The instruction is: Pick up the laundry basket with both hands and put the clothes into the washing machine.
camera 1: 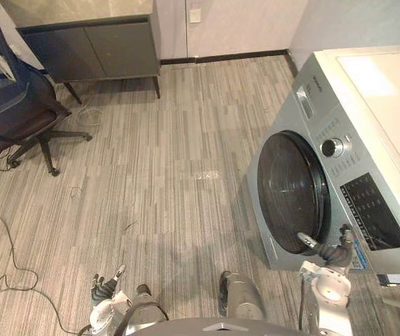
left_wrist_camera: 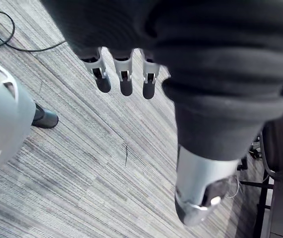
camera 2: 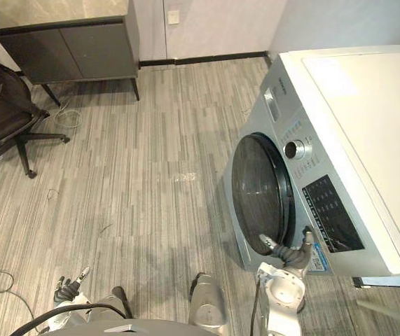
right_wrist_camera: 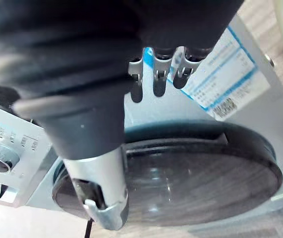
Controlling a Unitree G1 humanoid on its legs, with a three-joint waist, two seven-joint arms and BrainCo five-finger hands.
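Right hand (camera 1: 331, 253), fingers loosely straight and holding nothing, sits at the lower rim of the closed round door (camera 1: 287, 189) of the washing machine (camera 1: 357, 133) standing to the right, while left hand (camera 1: 105, 288), fingers likewise slack and empty, hangs low over the striped floor (camera 1: 171, 175).

The grey striped floor (camera 1: 171, 154) carries a washing machine (camera 1: 357, 203) at the right, an office chair (camera 1: 10, 119) far left, and a legged cabinet (camera 1: 94, 45) beyond it.
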